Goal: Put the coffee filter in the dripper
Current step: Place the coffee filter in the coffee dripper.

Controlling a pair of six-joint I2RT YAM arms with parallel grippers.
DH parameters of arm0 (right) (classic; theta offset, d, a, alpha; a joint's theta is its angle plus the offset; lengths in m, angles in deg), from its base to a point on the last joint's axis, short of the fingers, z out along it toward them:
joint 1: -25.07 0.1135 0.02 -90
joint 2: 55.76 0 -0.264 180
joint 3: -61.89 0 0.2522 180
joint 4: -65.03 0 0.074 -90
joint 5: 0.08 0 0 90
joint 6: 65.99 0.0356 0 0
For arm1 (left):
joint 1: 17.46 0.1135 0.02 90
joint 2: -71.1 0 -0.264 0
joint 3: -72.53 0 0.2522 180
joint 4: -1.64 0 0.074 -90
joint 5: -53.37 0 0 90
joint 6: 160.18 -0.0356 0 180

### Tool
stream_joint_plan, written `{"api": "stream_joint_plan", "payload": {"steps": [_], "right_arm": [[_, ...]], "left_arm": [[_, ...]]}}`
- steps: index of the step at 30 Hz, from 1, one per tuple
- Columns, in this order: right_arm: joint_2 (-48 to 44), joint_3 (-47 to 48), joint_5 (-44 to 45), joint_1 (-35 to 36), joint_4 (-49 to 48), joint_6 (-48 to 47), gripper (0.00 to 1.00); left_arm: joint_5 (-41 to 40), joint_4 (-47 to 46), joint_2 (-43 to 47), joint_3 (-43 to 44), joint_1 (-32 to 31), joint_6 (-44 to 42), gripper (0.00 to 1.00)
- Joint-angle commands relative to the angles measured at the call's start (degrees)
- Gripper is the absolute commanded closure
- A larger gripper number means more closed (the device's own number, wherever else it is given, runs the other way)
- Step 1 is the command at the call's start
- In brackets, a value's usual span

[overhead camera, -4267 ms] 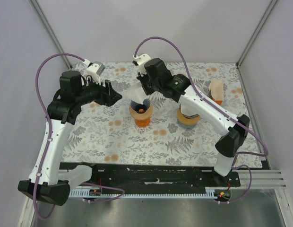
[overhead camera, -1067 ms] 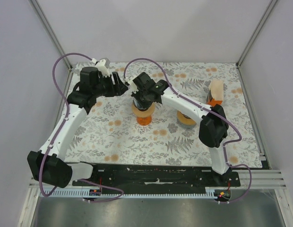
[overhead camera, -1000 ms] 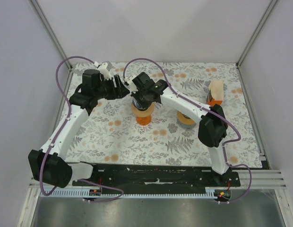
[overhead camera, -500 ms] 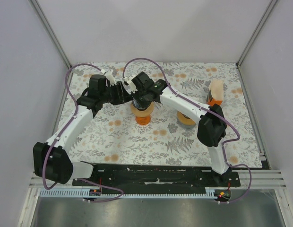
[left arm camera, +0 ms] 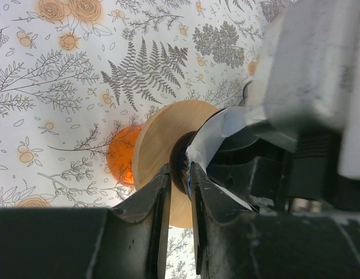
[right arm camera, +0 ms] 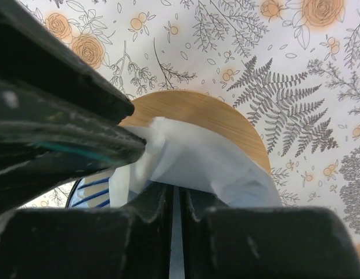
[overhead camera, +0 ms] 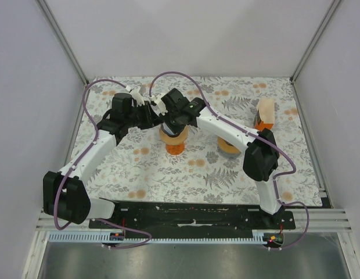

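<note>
We are at the dripper [overhead camera: 175,135] in the middle of the table [overhead camera: 168,174], & both claws meet right over it. The right claw [right arm camera: 175,195] is closed on the paper filter [right arm camera: 197,157]: the white paper runs down btw. its two fingers. The left claw [left arm camera: 179,175] is almost closed, w/ only a thin slot left, & a corner of the paper sits at that slot. We cannot tell if it pinches the paper or just touches it. The filter is crumpled & sits partly down inside the dripper's mouth. We think it is not yet pushed down flat inside. To do this step well we should push slow & straight down, so the paper opens & hugs the inside wall. No tugging sideways, b/c the paper can rip or the dripper can tip on its orange foot [left arm camera: 121,154]. The dripper's hole looks dark, w/ nothing in it but paper. A 2nd round cup [overhead camera: 229,146] stands near, on the right; we can't see inside it.
</note>
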Motion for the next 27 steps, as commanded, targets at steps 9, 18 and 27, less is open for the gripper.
{"api": "stream_joint_plan", "payload": {"steps": [9,18,27], "right_arm": [[-7.7,0.8,0.4,0.4,-2.5,-3.3,0.76],[-5.2,-1.0,-1.4,0.4,-2.6,-2.8,0.98],[-0.8,-3.2,0.4,0.4,-1.9,-0.9,1.00]], "left_arm": [[-2.4,0.4,1.5,1.0,-0.4,-2.7,0.76],[-1.4,1.4,2.1,2.3,-0.4,-3.1,0.74],[1.8,3.1,2.3,6.0,0.0,-2.2,0.58]]}}
